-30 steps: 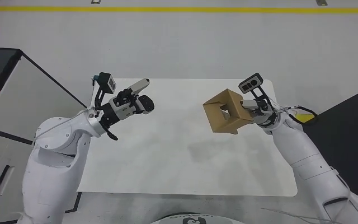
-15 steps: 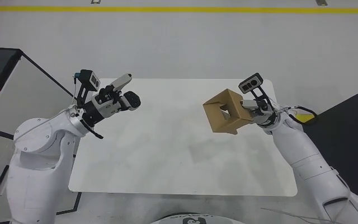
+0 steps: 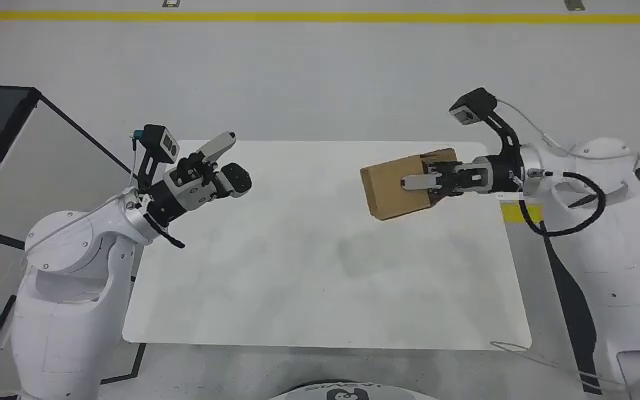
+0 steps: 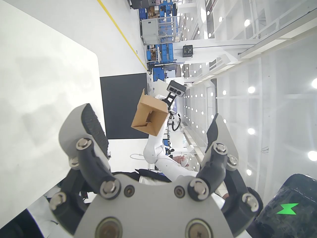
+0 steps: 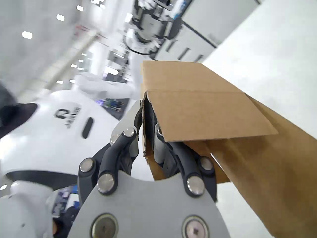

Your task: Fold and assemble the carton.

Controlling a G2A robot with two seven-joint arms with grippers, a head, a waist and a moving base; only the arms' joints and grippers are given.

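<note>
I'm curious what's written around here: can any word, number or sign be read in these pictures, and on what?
The word "JARVIS" is readable on the robot's white body.
carton: plain brown board, no print on the faces that show.
green sign: an hourglass-like mark on a black casing, no letters.
Print in the room behind: too blurred to read.

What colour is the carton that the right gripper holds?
The carton is plain brown cardboard, without pattern; the right wrist view shows it best.

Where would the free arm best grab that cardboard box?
Probably a wall edge at the open end of the carton, approached from the robot's left. That end faces the open left end effector, its thin rim suits a pinch, and the right end effector clamps the opposite end.
</note>
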